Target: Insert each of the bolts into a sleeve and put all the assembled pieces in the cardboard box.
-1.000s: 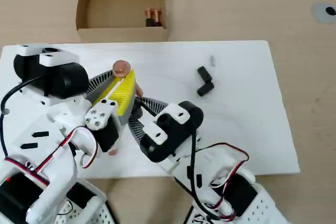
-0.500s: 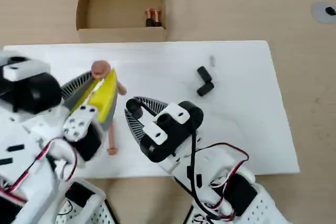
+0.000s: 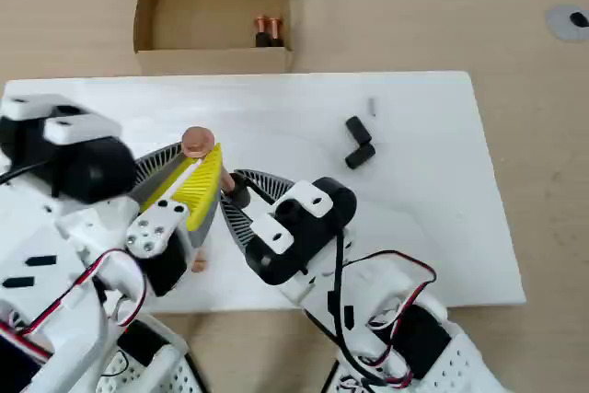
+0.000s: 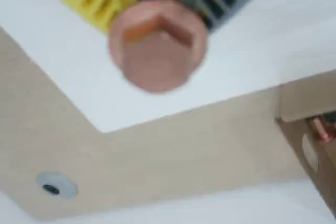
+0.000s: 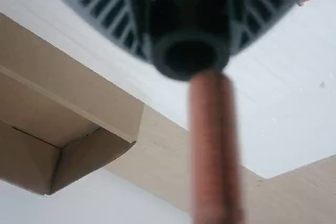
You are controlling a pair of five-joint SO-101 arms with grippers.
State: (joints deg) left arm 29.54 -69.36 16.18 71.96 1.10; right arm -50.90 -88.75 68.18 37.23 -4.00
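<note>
Copper bolt (image 3: 197, 144) clamped in L hand (image 3: 194, 159); R hand (image 3: 231, 193) grips blk sleeve (image 5: 190, 51), shaft beside its mouth.

A white board (image 3: 414, 209) is laid on the tan table (image 3: 538, 98), with a cardboard box (image 3: 213, 61) set at its far edge and a grey round fitting (image 3: 567, 20) near a far corner, while on the board two black sleeves (image 3: 359, 143) are seen touching and a copper bolt (image 3: 198, 264) lies near its front edge.

Bolt (image 4: 157, 45) head blurring right in front of left gripper (image 3: 189, 158), shank partly hiding behind its yellow finger (image 3: 195, 189), sleeve (image 5: 190, 51) blurring btwn right gripper (image 3: 230, 189) jaws, bolt end running off frame edge, cardboard box (image 4: 307, 124) getting cropped beyond.
</note>
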